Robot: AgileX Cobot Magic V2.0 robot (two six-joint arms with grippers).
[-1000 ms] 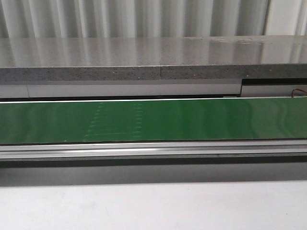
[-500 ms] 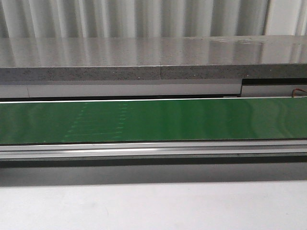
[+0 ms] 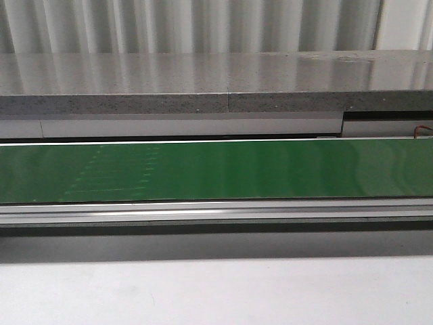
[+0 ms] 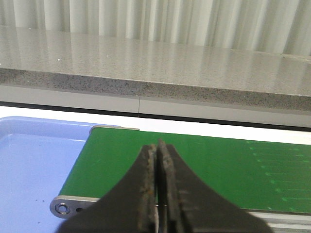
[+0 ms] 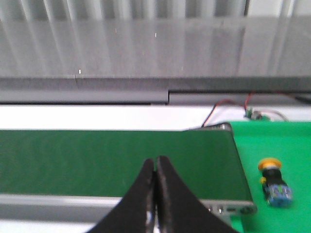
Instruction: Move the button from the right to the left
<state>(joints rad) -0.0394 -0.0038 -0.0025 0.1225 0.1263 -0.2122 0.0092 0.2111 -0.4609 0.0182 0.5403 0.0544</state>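
Observation:
The button (image 5: 275, 185), a blue-grey block with a yellow-orange cap, lies on its side on a bright green surface (image 5: 282, 145) just past the right end of the green belt (image 5: 116, 160). It shows only in the right wrist view. My right gripper (image 5: 155, 160) is shut and empty over the belt's near edge, well to the left of the button. The left gripper (image 4: 158, 144) hangs shut and empty above the belt's left end (image 4: 194, 165). Neither gripper shows in the front view, where the green belt (image 3: 270, 169) carries nothing.
A blue tray (image 4: 34, 165) lies beyond the belt's left end. A grey stone shelf (image 3: 203, 84) runs behind the belt. Red and black wires with a small circuit board (image 5: 255, 115) sit behind the belt's right end. An aluminium rail (image 3: 216, 211) lines the belt's front.
A faint pale pattern on the belt has drifted left in the front view, so the belt is running leftward. My right gripper has risen. Nothing else differs.

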